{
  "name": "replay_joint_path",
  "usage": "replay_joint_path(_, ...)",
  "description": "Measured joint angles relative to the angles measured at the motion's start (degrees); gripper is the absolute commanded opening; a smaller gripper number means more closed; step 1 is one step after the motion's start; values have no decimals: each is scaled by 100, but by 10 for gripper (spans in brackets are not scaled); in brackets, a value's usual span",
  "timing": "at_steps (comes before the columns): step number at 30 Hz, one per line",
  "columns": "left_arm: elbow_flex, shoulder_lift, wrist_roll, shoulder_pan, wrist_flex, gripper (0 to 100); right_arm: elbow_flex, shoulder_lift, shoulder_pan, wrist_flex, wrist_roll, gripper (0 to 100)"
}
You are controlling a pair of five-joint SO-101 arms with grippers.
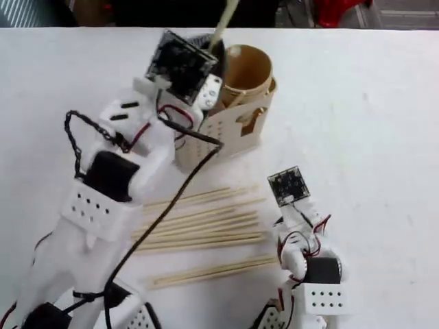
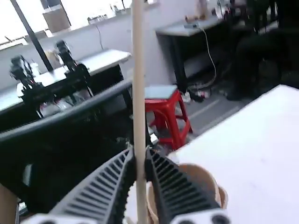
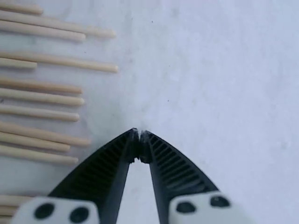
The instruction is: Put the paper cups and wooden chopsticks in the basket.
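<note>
The left tool (image 2: 139, 157) is clamping one chopstick (image 2: 138, 70) just above the basket (image 1: 233, 131), which is holding a paper cup (image 1: 248, 68) near the far edge of the white bench (image 1: 363, 110), while the right tool (image 3: 139, 142) is hovering closed and empty beside loose chopsticks (image 1: 206, 229) lying before the basket.

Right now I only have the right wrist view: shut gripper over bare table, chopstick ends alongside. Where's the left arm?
Observer: The left gripper is shut on one chopstick, held roughly upright at the basket.
Operator: Anything in the basket?
Observer: A paper cup stands inside it. I cannot tell whether any chopsticks are in there too.
Operator: Where's the basket from the loose ones?
Observer: In the high view it stands a little beyond the loose chopsticks, apart from them, toward the top of the picture.
</note>
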Motion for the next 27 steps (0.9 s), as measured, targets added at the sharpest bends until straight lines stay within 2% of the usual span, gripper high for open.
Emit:
replay_joint_path(7,220,0,35,-79,-659,22,62,0,-105,0,9,18)
replay_joint_path(13,800,369,79,-325,-1758,22,62,0,-105,0,9,18)
replay_joint_path(21,888,1046,1213,-967,-1873,23,62,0,-105,0,9,18)
replay_joint_path(27,888,1301,1433,-1099,-1530,24,62,0,-123,0,9,18)
